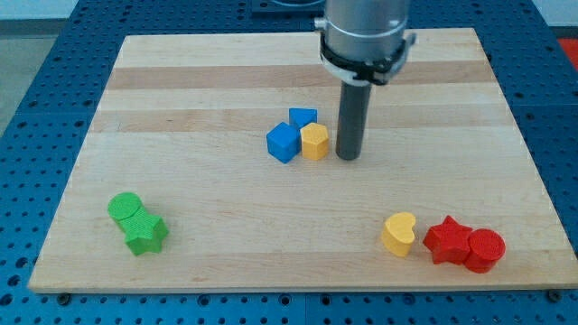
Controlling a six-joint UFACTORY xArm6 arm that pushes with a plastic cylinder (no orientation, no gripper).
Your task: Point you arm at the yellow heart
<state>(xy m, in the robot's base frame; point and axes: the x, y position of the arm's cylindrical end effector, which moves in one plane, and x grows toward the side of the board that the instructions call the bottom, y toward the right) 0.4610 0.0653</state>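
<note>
The yellow heart (398, 234) lies near the view's bottom right on the wooden board. My tip (348, 157) is at the board's middle, well up and to the left of the heart. It stands just right of a yellow hexagon block (314, 142), close to it. The hexagon sits against a blue cube (283, 142) and a blue triangular block (302, 117).
A red star (448, 239) and a red cylinder (485, 250) lie right of the heart. A green cylinder (125, 208) and a green star (144, 234) lie at the bottom left. The board (199, 99) rests on a blue perforated table.
</note>
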